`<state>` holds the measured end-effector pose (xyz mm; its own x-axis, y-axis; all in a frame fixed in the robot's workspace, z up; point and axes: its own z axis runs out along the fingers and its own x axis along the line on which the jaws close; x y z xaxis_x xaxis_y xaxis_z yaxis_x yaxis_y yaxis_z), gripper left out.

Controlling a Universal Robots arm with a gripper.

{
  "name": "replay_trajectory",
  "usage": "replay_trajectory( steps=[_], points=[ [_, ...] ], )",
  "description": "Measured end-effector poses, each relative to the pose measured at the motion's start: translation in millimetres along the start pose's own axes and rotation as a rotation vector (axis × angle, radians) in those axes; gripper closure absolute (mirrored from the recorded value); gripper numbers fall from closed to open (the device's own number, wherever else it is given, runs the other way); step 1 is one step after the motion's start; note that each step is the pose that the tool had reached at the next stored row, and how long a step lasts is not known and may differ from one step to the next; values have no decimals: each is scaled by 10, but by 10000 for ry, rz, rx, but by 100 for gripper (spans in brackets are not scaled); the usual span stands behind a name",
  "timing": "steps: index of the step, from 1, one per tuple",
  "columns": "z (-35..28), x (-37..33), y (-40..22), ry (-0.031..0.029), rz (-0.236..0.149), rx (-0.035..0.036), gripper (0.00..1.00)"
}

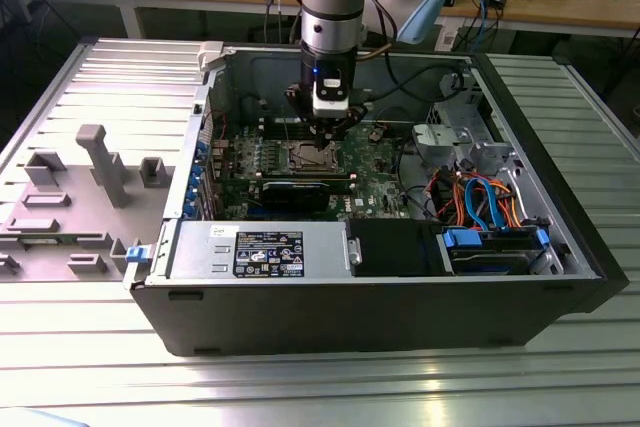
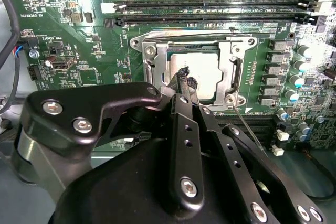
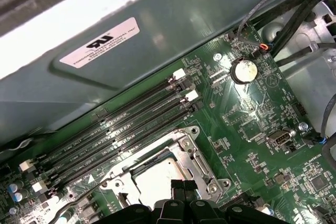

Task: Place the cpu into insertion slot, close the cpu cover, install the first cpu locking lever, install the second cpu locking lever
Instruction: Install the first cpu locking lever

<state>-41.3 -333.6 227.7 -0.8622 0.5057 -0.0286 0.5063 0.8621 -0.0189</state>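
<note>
Hovering my claw (image 2: 187, 78), fingertips pinched together and holding nothing, over the cpu (image 2: 197, 74) seated in the insertion slot (image 3: 197, 174). Judging the cpu light, stiff, pin-fragile; I'm favouring edge contact.

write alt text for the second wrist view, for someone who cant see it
The black gripper hangs with its fingertips together just above the cpu, which sits in the insertion slot under the closed silver cpu cover. Green circuit board and long black card slots surround it.

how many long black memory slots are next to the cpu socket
4 memory slots, parallel and side by side, between the socket and the case wall; more may hide behind the end effector.
</note>
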Motion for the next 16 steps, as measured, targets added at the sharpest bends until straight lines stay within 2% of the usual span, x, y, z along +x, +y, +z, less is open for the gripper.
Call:
replay_trajectory(
  steps=[7, 9, 10, 16],
  points=[
    [0, 0, 0, -9, -447, -12, 89],
    [0, 0, 0, -16, -840, -24, 89],
    [0, 0, 0, -18, -919, -27, 89],
    [0, 0, 0, -23, -1182, -34, 89]
  ],
)
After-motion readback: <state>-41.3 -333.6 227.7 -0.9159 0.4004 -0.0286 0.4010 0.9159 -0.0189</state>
